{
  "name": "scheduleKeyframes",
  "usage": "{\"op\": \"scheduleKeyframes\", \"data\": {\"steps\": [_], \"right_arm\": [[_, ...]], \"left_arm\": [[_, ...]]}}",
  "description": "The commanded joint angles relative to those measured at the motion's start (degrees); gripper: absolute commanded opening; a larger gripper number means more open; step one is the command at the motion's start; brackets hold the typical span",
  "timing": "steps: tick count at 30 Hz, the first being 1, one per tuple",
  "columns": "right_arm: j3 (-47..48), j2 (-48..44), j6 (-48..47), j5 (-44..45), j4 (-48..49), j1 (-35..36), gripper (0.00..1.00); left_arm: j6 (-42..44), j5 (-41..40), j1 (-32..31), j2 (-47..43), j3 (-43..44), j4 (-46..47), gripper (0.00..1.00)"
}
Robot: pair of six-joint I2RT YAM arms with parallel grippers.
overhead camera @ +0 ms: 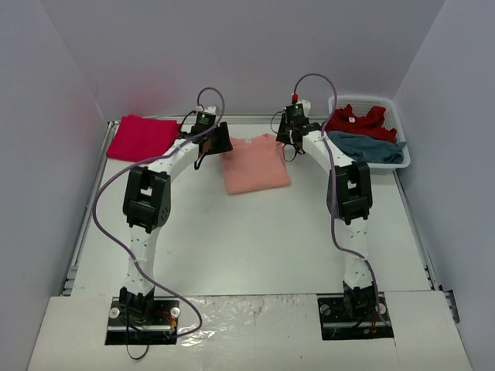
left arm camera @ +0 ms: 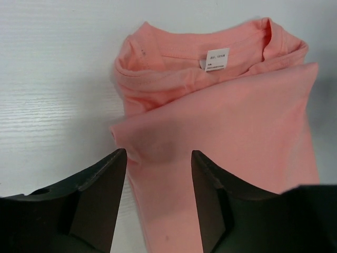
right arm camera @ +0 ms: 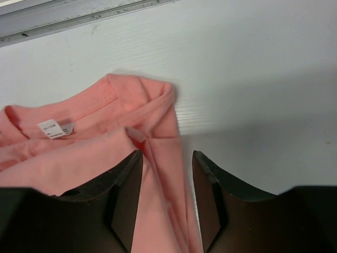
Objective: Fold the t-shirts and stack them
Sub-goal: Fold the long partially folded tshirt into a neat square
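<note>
a salmon-orange cloth t-shirt [overhead camera: 255, 164] lies folded into a rough rectangle on the white surface [overhead camera: 255, 247], toward the far middle, between the two arms. the left pincer [left arm camera: 158, 155] hangs over the shirt's left edge with its dark fingers [left arm camera: 100, 195] apart. in the left wrist view pink cloth shows through the gap, unpinched, and the collar with a small white label [left arm camera: 217, 59] lies beyond. the right pincer [right arm camera: 167, 155] stands parted in the same way above the shirt's right edge, where a folded hem runs between the fingers. whether any fingertip touches the cloth is hard to tell in either wrist view, and both views cut off the shirt's lower part. a crimson red t-shirt [overhead camera: 141, 137] sits folded at the far left corner of the surface, well apart from the orange one. at the far right a white plastic slotted basket [overhead camera: 402, 158] holds a crumpled red tee [overhead camera: 360, 121] and a dusty teal-blue tee [overhead camera: 371, 147]; what lies under them is hidden. from above, both pincers are small and dark, and their state is unreadable there.
</note>
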Motion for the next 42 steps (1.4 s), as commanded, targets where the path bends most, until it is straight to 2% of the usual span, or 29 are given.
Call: {"op": "scheduleKeyframes", "data": {"steps": [1, 10, 14, 42], "right_arm": [[3.3, 0.7, -0.3, 1.5, -0.2, -0.4, 0.38], [-1.8, -3.9, -1.1, -0.7, 0.4, 0.3, 0.38], [-2.6, -4.4, -1.3, -1.6, 0.8, 0.3, 0.38], [8.9, 6.8, -2.4, -9.7, 1.0, -1.9, 0.36]], "left_arm": [[2.5, 1.9, 0.1, -0.7, 3.7, -1.4, 0.51], [2.8, 1.6, 0.1, -8.8, -5.0, 1.3, 0.52], [2.8, 1.7, 0.1, -8.5, -5.5, 1.3, 0.52], [2.8, -0.2, 1.2, -1.9, -2.2, 2.0, 0.52]]}}
